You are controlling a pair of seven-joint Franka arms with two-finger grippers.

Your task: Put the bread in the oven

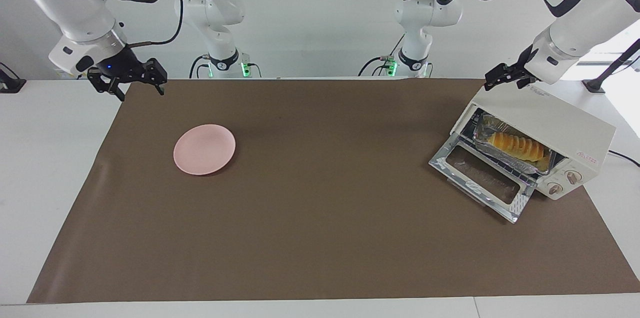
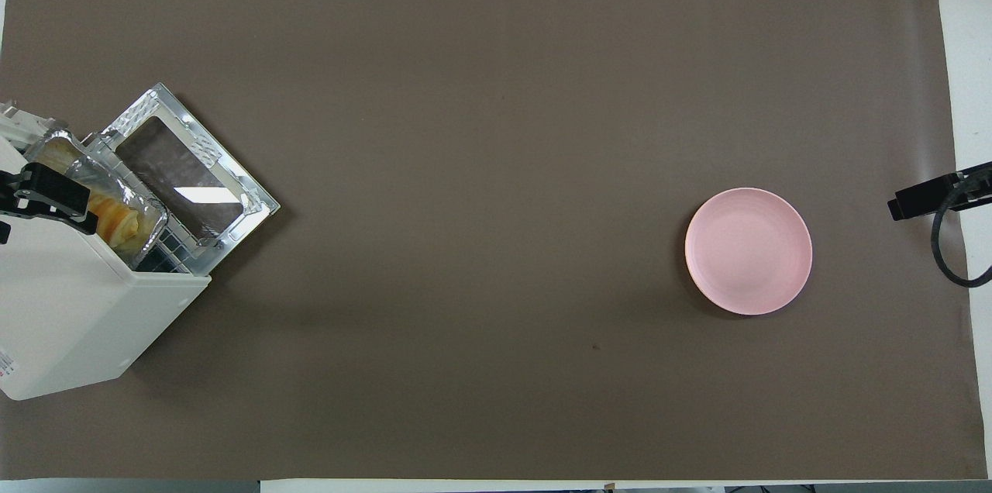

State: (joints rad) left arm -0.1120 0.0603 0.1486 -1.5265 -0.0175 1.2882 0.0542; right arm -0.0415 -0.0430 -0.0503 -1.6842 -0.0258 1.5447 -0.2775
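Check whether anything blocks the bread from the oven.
Nothing visible does. The bread already lies in the foil tray inside the oven, whose door hangs open. The left gripper hovers over the oven's top; the right gripper waits, away from the pink plate.

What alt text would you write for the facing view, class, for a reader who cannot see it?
A loaf of bread lies in a foil tray inside a white toaster oven whose door hangs open. The left gripper is over the oven's top. The right gripper waits at the brown mat's edge, an empty pink plate nearby.
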